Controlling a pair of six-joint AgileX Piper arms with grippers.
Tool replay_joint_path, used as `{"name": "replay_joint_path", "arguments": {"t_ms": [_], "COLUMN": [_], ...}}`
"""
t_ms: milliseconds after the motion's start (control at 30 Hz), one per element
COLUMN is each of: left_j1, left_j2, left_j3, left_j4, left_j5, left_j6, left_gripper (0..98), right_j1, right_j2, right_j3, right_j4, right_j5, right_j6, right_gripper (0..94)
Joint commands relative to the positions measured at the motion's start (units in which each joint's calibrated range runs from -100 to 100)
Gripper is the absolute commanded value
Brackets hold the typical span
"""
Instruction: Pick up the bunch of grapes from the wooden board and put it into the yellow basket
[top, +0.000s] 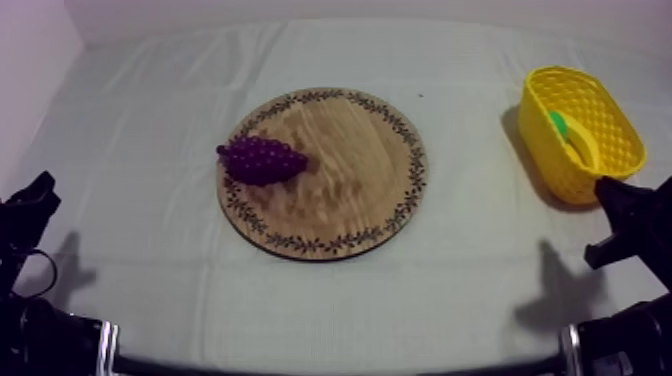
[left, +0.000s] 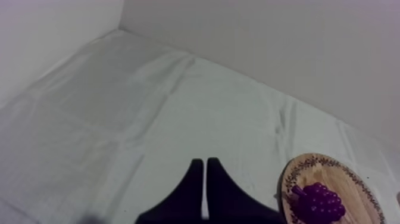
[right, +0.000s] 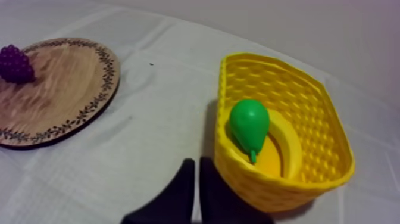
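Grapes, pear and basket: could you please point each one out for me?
Grapes (top: 262, 160): top view, middle of the bunch.
Pear (right: 249, 122): right wrist view, its broad green body.
Basket (right: 280, 77): right wrist view, far inner wall.

The left gripper (left: 205, 161) has two matt black fingers (left: 189, 193), each broad at the base and narrowing to a blunt tip, with a thin pale line between them. The right gripper (right: 194, 161) has fingers (right: 215, 196) of the same black and the same tapering cut. Seen from above, the left arm (top: 30, 210) and right arm (top: 625, 215) are black and angular, and well behind the fingers the left one carries a bright silver-grey band (top: 108, 340).
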Motion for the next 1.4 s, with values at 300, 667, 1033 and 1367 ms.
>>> {"name": "replay_joint_path", "arguments": {"t_ms": [300,667,1033,1367], "left_j1": [0.02,0.02,0.02,0.02], "left_j2": [0.02,0.02,0.02,0.02], "left_j3": [-0.04,-0.04,-0.04,-0.04], "left_j4": [0.01,0.01,0.01,0.01], "left_j5": [-0.01,-0.01,-0.01,-0.01], "left_j6": [0.02,0.02,0.02,0.02], "left_gripper": [0.0,0.0,0.0,0.0], "right_j1": [-8.06,-9.64,-14.52,-18.19], "right_j2": [-0.01,8.55,32.42,55.03], "right_j3": [0.01,-9.58,-40.89,-67.22], "right_j4": [-0.04,-0.54,0.82,2.64], "right_j5": [0.82,0.48,14.09,31.94], "right_j6": [-2.31,-3.05,-3.18,2.71], "right_gripper": [0.6,0.7,0.7,0.7]}}
